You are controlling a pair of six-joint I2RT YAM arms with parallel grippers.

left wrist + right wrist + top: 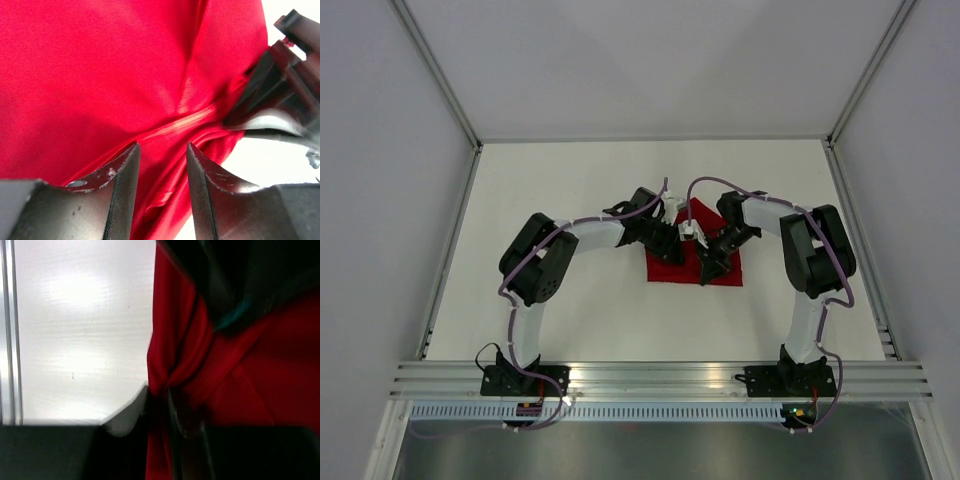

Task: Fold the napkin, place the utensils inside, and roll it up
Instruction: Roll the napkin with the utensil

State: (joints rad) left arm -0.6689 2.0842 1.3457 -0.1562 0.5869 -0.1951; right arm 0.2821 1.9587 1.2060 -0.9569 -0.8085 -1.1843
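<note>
The red napkin (665, 270) lies bunched at mid-table under both grippers. In the left wrist view the napkin (100, 75) fills most of the frame. My left gripper (162, 146) stands open over it, a loose fold lying in the gap between the fingers (125, 175) without being pinched. My right gripper (160, 390) is shut on a gathered pleat of the napkin (175, 340) at its edge, and the right gripper (280, 100) also shows from the left wrist, clamped on the cloth. A blurred teal streak (232, 317) crosses the cloth; I cannot tell whether it is the utensils.
The white table (570, 190) surrounds the napkin. Metal rails (450, 250) run down both sides, and an aluminium beam (660, 375) carries the arm bases at the near edge. The two grippers sit close together, left gripper (672, 245) and right gripper (708, 265).
</note>
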